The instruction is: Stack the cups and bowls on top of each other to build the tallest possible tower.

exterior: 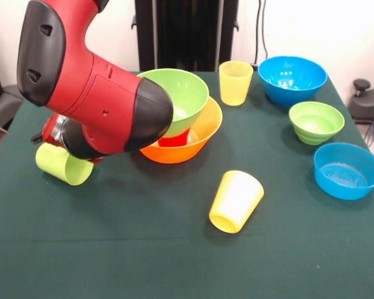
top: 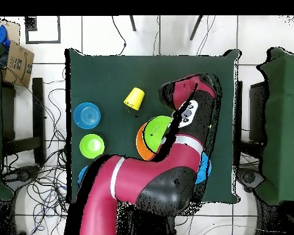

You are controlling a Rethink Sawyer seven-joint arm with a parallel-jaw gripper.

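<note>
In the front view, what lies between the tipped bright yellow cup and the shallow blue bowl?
Nothing: bare green tablecloth separates the bright yellow plastic cup on its side from the shallow blue plastic bowl.

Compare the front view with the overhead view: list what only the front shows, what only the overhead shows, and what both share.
Only the front view shows the lime green cup lying on its side by the arm's end, the upright pale yellow cup, and something red under the large green bowl.

Only the overhead view shows a cardboard box beside the table and the tiled floor.

Both show the large green bowl in the orange bowl, the tipped yellow cup, the small green bowl and the arm.
</note>
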